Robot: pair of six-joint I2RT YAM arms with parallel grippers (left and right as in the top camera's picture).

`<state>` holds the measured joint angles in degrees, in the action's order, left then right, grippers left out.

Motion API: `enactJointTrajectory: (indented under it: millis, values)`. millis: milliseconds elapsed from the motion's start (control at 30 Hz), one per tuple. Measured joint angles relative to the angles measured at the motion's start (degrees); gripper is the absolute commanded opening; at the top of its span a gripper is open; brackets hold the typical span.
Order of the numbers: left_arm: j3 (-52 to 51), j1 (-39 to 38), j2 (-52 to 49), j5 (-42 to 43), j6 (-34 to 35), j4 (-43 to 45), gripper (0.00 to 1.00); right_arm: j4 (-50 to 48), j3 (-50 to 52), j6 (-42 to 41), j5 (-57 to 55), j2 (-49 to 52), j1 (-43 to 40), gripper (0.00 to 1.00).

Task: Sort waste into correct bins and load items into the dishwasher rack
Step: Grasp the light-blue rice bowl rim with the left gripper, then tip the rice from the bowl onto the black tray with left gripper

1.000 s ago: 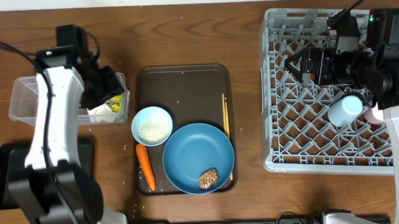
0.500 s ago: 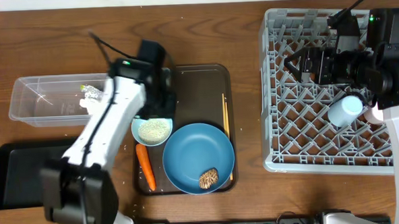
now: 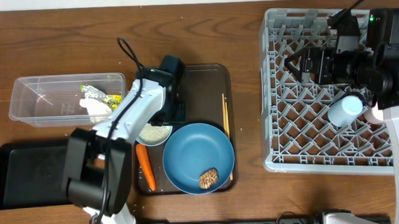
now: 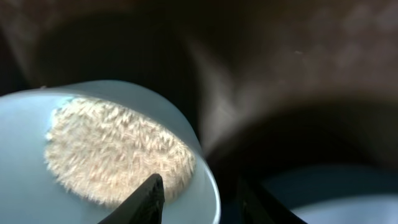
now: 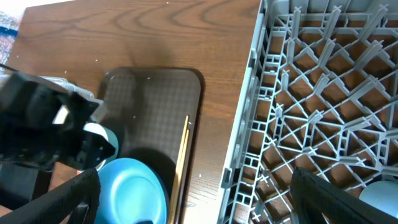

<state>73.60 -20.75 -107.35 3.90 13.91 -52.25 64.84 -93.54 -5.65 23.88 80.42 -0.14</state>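
Note:
My left gripper (image 3: pixel 173 113) hangs over the small light blue bowl (image 3: pixel 153 133) of rice (image 4: pixel 112 149). Its jaws are open and straddle the bowl's right rim (image 4: pixel 208 180), one finger (image 4: pixel 149 200) above the rice and the other outside. Beside the bowl lie the carrot (image 3: pixel 145 166) and the blue plate (image 3: pixel 198 152), which carries the brown food piece (image 3: pixel 208 178). The chopsticks (image 3: pixel 226 124) lie along the plate's right side. My right gripper (image 5: pixel 194 177) is wide open and empty over the left edge of the dishwasher rack (image 3: pixel 302 141). A light blue cup (image 3: pixel 344 110) lies in the rack.
The clear tub (image 3: pixel 44 98) at the left holds a white tissue (image 3: pixel 91 105) and a yellow-green wrapper (image 3: pixel 111 98). The black tray (image 3: pixel 20 175) lies in front of it. Bowl, plate, carrot and chopsticks all rest on the brown serving tray (image 3: pixel 198 81).
My left arm has swung right from the clear tub to the bowl, its jaws narrowing. Tissue and wrapper stayed in the tub. The right arm has not moved.

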Motion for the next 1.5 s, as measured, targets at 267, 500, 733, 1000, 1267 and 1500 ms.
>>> enactJointTrajectory:
  millis: [267, 500, 733, 1000, 1267, 1500]
  values:
    - [-0.2, 0.0, -3.2, -0.5, 1.0, 2.3, 0.13, 0.0, 0.0, 0.0, -0.1, 0.0, 0.0, 0.9]
    - [-0.2, -0.2, -3.2, -1.3, 1.1, 4.7, 0.06, 0.0, 0.0, 0.0, -0.1, 0.0, 0.0, 0.9]
    - [1.9, -0.4, -3.1, -1.2, 0.6, -1.6, 0.06, 0.0, 0.0, 0.0, -0.1, 0.0, 0.0, 0.91]
    - [7.8, -0.4, 6.3, -1.1, 0.6, -7.8, 0.06, -0.2, 0.0, 0.0, -0.1, 0.0, 0.0, 0.91]
    - [8.5, 0.9, 18.5, -0.8, 1.5, -13.8, 0.06, -0.4, 0.0, 0.0, -0.1, 0.0, 0.0, 0.91]
    - [8.5, 15.4, 27.7, 3.9, 0.3, -19.0, 0.06, -0.9, 0.0, 0.0, -0.1, 0.0, 0.0, 0.91]
